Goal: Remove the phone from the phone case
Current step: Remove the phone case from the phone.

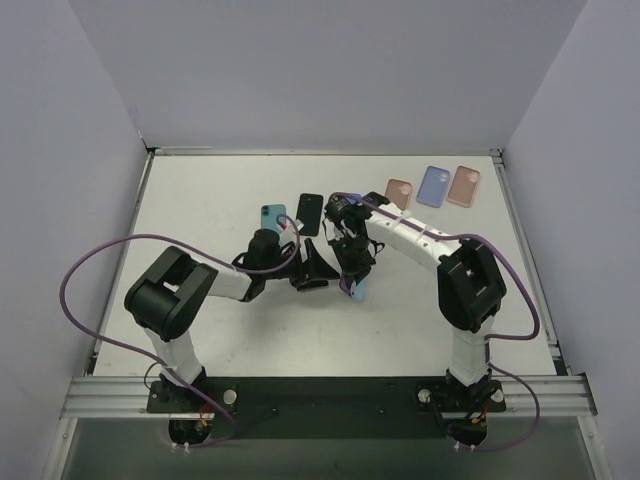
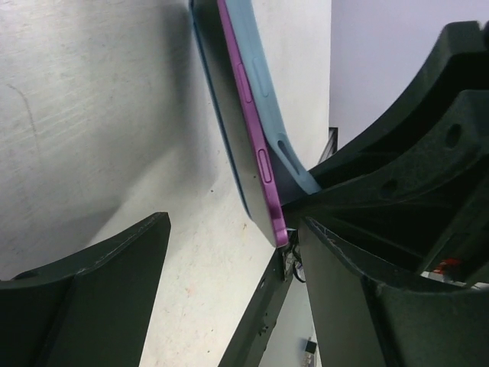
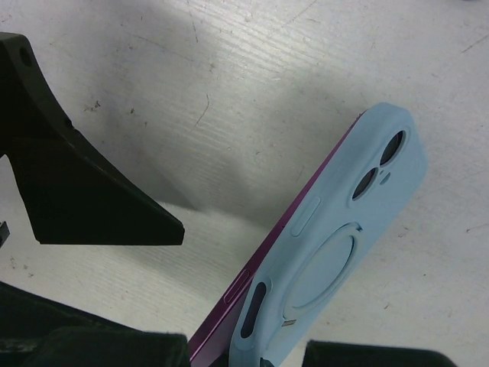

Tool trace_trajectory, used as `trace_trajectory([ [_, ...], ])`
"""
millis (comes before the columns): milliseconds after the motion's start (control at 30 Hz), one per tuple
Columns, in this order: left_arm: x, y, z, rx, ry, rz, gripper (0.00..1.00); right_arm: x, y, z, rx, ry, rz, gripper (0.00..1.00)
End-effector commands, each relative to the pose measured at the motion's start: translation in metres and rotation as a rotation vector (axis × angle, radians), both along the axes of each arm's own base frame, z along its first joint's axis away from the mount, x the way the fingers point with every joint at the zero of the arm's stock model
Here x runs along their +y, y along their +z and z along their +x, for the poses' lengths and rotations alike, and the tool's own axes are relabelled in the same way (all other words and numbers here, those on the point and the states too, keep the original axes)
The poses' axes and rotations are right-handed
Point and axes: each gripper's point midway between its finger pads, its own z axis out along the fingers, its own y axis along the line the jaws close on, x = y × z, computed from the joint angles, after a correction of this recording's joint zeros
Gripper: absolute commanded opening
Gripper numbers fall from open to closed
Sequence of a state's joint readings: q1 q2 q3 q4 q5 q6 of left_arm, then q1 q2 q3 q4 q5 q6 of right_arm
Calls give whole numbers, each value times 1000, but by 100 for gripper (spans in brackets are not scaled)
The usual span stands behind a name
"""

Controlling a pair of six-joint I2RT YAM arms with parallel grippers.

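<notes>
The phone (image 3: 252,267), with a purple metal edge, sits in a light blue phone case (image 3: 344,229) with camera holes and a ring on its back. My right gripper (image 3: 248,348) is shut on the case's lower end and holds it tilted above the table (image 1: 250,330). The case (image 2: 260,69) has peeled away from the phone's purple side (image 2: 256,130) along that edge. My left gripper (image 2: 233,229) stands open just left of the phone. The phone's lower corner is close to its right finger (image 2: 367,306). From above, both grippers (image 1: 312,268) (image 1: 352,272) meet mid-table.
A teal phone (image 1: 273,215) and a black phone (image 1: 309,213) lie behind the grippers. Three empty cases, pink (image 1: 398,192), lavender (image 1: 434,186) and salmon (image 1: 464,185), lie at the back right. White walls enclose the table.
</notes>
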State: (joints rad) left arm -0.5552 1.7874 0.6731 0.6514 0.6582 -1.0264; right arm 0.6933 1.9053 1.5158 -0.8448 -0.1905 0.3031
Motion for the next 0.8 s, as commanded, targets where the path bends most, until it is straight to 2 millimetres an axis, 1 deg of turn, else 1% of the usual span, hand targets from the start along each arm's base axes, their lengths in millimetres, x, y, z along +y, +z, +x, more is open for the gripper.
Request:
trace_trajectory([
  [0,-14,24,6,-89,-16,-80,79,4,6,-5,12,-1,55,0],
  [133,-21,20,4,-93,-33,-41,78,4,7,-4,10,-5,62,0],
  [167,-20,10,3,-58,-27,9,77,4,8,-4,9,-6,63,0],
  [200,-19,4,2,-76,-39,50,75,5,8,-4,10,-7,67,0],
  [233,-26,6,3,-94,-51,71,74,6,9,-4,9,-9,74,0],
  [267,-23,-6,0,-81,-50,134,73,6,8,-5,10,-11,75,0],
  [300,-23,-9,0,-79,-49,153,70,6,9,-5,9,-12,76,0],
  [467,-25,-18,0,-56,-12,182,63,9,14,-5,5,-13,100,0],
  [633,-30,-20,5,-45,12,188,52,10,18,-6,-1,-13,109,0],
  [667,-30,-24,5,-35,17,207,48,10,18,-5,-2,-13,112,0],
  [700,-31,-22,8,-38,22,213,46,10,20,-5,-6,-13,115,0],
  [733,-31,-24,10,-34,28,229,42,10,20,-5,-8,-16,116,0],
  [767,-27,-31,10,-20,40,271,35,10,21,-5,-11,-17,118,0],
])
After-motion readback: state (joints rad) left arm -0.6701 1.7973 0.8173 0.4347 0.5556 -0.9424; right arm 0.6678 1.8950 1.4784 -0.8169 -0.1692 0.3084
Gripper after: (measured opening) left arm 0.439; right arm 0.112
